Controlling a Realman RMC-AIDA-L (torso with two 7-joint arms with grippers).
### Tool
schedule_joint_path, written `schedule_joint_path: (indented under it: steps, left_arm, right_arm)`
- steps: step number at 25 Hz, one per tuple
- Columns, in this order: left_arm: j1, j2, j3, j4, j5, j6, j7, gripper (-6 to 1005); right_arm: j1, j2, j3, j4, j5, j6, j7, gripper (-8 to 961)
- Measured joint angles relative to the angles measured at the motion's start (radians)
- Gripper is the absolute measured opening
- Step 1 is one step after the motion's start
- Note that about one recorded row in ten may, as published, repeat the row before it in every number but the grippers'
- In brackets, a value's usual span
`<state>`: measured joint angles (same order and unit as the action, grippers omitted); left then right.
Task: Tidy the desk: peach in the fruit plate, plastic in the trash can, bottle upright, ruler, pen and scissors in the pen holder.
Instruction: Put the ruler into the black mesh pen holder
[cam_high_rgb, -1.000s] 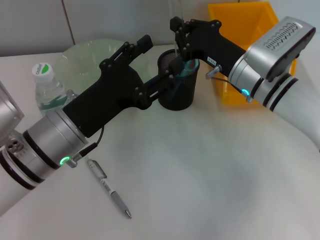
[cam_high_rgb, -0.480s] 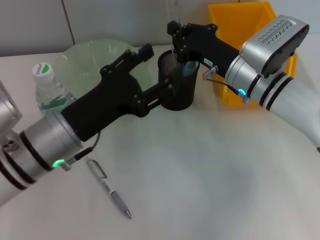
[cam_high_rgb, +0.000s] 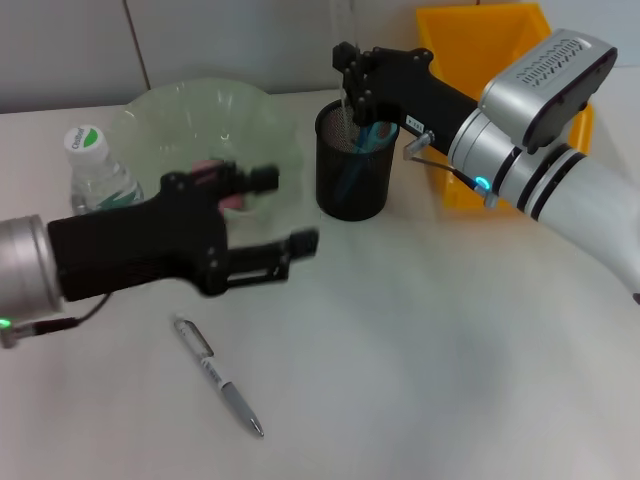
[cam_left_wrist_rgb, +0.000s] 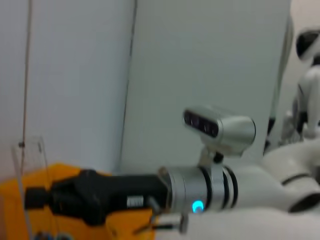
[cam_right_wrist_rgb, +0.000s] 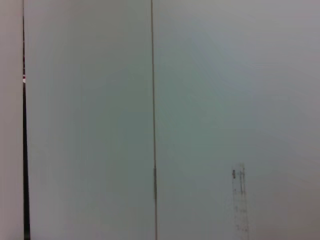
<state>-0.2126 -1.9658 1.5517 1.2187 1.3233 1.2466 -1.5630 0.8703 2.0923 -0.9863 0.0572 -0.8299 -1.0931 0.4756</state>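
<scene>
My right gripper (cam_high_rgb: 349, 82) hovers right over the black mesh pen holder (cam_high_rgb: 350, 180), shut on a clear ruler (cam_high_rgb: 347, 30) that stands upright into it. Teal scissors (cam_high_rgb: 376, 131) sit in the holder. In the left wrist view the same ruler (cam_left_wrist_rgb: 30, 165) rises beside the right gripper (cam_left_wrist_rgb: 33, 198). My left gripper (cam_high_rgb: 286, 212) is open and empty, well above the table in front of the fruit plate (cam_high_rgb: 190, 108). A pinkish peach (cam_high_rgb: 212, 168) shows in the plate behind it. The bottle (cam_high_rgb: 96, 172) stands upright at the left. The pen (cam_high_rgb: 216, 375) lies on the table. The bottle is plastic.
The yellow trash can (cam_high_rgb: 480, 45) stands at the back right, behind my right arm, and also shows in the left wrist view (cam_left_wrist_rgb: 62, 175). The right wrist view shows only a pale wall. White tabletop (cam_high_rgb: 430, 360) stretches across the front and right.
My left arm has pulled back from the pen holder toward the left and front, uncovering the plate and peach. The right gripper has stayed over the holder.
</scene>
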Motion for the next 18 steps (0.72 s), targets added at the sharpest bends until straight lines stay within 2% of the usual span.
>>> schedule_joint_path:
  steps: [1, 2, 3, 4, 5, 6, 7, 8, 11, 12, 18]
  left_arm:
    - [0.0, -0.003, -0.02, 0.024, 0.046, 0.015, -0.036, 815]
    - [0.0, -0.018, -0.084, 0.09, 0.181, 0.065, -0.13, 815]
    - [0.0, -0.018, -0.084, 0.09, 0.181, 0.065, -0.13, 815]
    - [-0.008, -0.045, -0.174, 0.13, 0.306, 0.152, -0.195, 815]
    - [-0.015, -0.056, -0.218, 0.134, 0.345, 0.192, -0.204, 815]
    - [-0.015, -0.056, -0.218, 0.134, 0.345, 0.192, -0.204, 815]
    - [-0.039, -0.08, -0.324, 0.122, 0.405, 0.289, -0.209, 815]
    - [-0.039, -0.08, -0.324, 0.122, 0.405, 0.289, -0.209, 815]
    - [-0.067, -0.092, -0.426, 0.079, 0.438, 0.373, -0.195, 815]
    - [-0.073, -0.094, -0.452, 0.031, 0.438, 0.387, -0.161, 815]
    - [-0.088, -0.096, -0.464, -0.076, 0.439, 0.387, -0.088, 815]
  right_arm:
    - [0.001, 0.0, 0.0, 0.0, 0.0, 0.0, 0.0, 36]
    - [0.006, 0.0, 0.0, 0.0, 0.0, 0.0, 0.0, 36]
    - [0.006, 0.0, 0.0, 0.0, 0.0, 0.0, 0.0, 37]
    - [0.007, 0.0, 0.0, 0.0, 0.0, 0.0, 0.0, 37]
    - [0.009, 0.0, 0.0, 0.001, 0.0, 0.0, 0.0, 38]
    - [0.009, 0.0, 0.0, 0.001, 0.0, 0.0, 0.0, 38]
    - [0.009, 0.0, 0.002, 0.001, -0.001, 0.0, 0.001, 39]
    - [0.009, 0.0, 0.002, 0.001, -0.001, 0.0, 0.001, 39]
    - [0.009, 0.0, 0.005, 0.001, -0.001, 0.003, 0.009, 41]
    - [0.008, 0.0, 0.005, 0.001, -0.002, 0.004, 0.017, 41]
    - [0.005, 0.0, 0.001, 0.003, -0.002, 0.005, 0.023, 44]
